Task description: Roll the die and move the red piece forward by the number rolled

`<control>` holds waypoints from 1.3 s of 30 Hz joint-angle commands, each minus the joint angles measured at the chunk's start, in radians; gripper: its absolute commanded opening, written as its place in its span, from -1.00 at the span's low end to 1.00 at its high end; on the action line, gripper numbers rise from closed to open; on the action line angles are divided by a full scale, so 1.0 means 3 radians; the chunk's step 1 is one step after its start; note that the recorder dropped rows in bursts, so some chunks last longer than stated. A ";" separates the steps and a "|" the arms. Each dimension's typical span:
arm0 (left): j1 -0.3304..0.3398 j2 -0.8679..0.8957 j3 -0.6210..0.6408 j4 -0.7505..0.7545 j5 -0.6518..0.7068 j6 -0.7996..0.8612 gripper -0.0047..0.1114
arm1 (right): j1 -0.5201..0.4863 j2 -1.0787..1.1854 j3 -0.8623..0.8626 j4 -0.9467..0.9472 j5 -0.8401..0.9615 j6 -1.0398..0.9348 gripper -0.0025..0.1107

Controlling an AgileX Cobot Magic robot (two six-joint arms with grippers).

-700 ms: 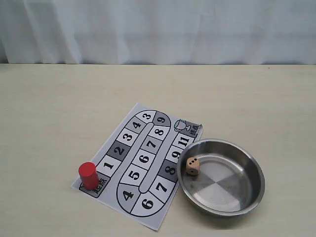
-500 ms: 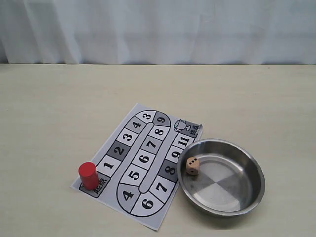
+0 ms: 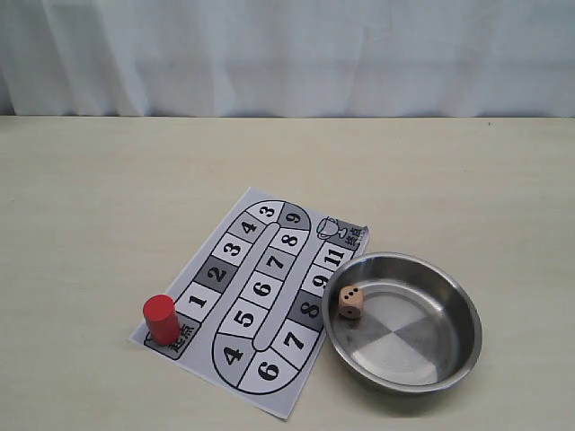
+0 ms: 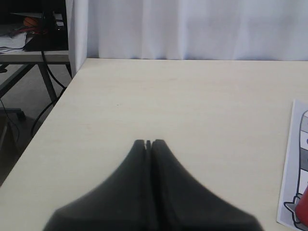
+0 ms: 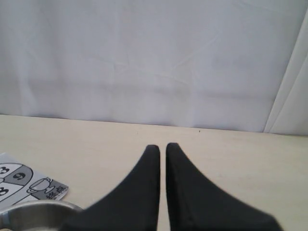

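Note:
The red piece [image 3: 161,319] stands upright on the start square at the near left corner of the numbered paper board [image 3: 260,287]. The die [image 3: 350,302] rests inside the steel bowl [image 3: 449,355], against its left wall. Neither gripper shows in the exterior view. In the left wrist view, my left gripper [image 4: 149,143] is shut and empty above bare table, with the board [image 4: 292,168] edge and a sliver of the red piece [image 4: 303,211] off to one side. My right gripper [image 5: 162,147] has its fingers almost touching and empty, with the bowl [image 5: 33,207] rim just in view.
The board lies at an angle beside the bowl, its finish corner [image 5: 45,188] with a cup drawing by the bowl's rim. A white curtain [image 3: 287,54] runs along the far table edge. The table's side edge [image 4: 48,120] drops to the floor near the left gripper.

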 commanded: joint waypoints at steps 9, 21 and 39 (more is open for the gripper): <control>-0.0027 -0.0001 -0.0020 0.0005 -0.0040 0.0001 -0.92 | 0.0010 -0.0013 -0.0328 0.0422 -0.0438 0.0363 -0.88; -0.0027 -0.0001 -0.0020 0.0005 -0.0040 0.0001 -0.92 | 0.0010 0.0573 -0.1720 0.0376 0.1385 0.0197 -0.88; -0.0027 -0.0001 -0.0020 0.0005 -0.0040 0.0001 -0.92 | 0.0079 0.2640 -0.2372 0.0903 0.1787 -0.1082 -0.36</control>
